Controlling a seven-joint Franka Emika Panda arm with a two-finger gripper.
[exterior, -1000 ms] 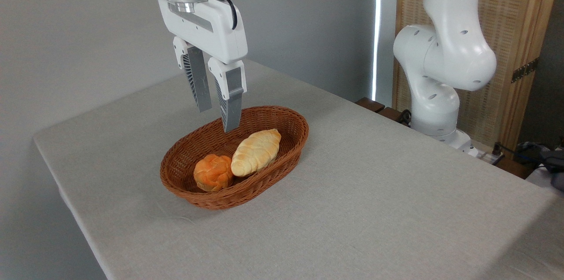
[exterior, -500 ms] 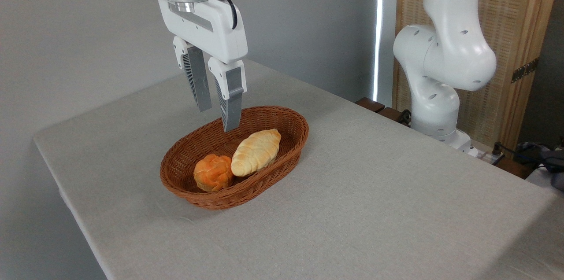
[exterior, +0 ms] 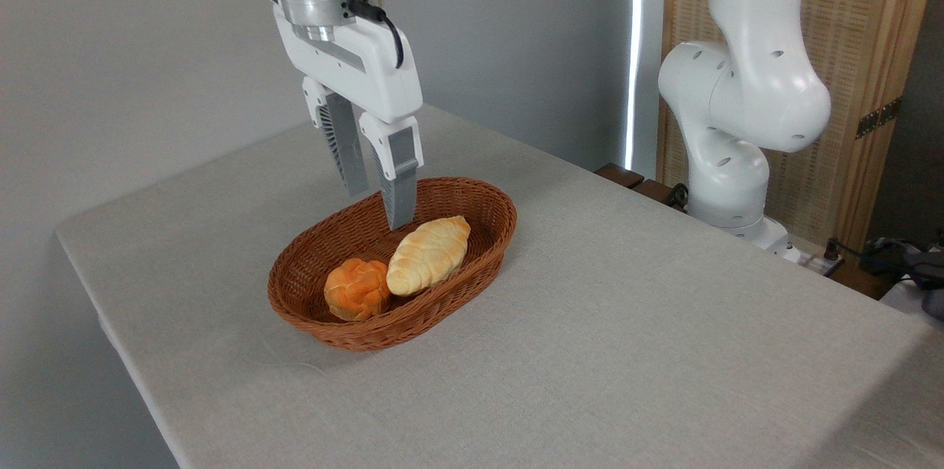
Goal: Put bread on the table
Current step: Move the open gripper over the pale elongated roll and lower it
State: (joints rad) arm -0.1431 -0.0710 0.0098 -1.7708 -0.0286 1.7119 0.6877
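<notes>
Fixed camera, single view.

Surface [exterior: 627, 351]: large, light grey, cloth-like top, rounded corner at the left. Runs from the near foreground back toward a grey wall.

Basket [exterior: 295, 299]: brown wicker, oval, sits on the surface left of centre. Two items inside it.

Bread [exterior: 428, 254]: long pale-golden braided loaf, tapered ends, ridges lightly browned. Lies in the basket along its right-hand side, angled, upper end toward the far rim. Not on the bare surface.

Bun [exterior: 357, 288]: small, round, orange, knotted. In the basket's near end, touching the lower left end of the bread.

Claw [exterior: 379, 209]: white body under a metal wrist ring with a black cable; two grey ribbed fingers [exterior: 398, 189] pointing down. Fingers stand apart with a wide gap between them, holding nothing. Tips hang over the far half of the basket, just above and behind the upper end of the bread; the nearer tip looks close to the loaf, no contact visible.

Arm base [exterior: 726, 181]: white jointed column at the right, standing beyond the far edge of the surface. Behind it a woven panel [exterior: 833, 159] in a light wooden frame. Dark cables [exterior: 892, 255] at the far right edge, detail unclear.
</notes>
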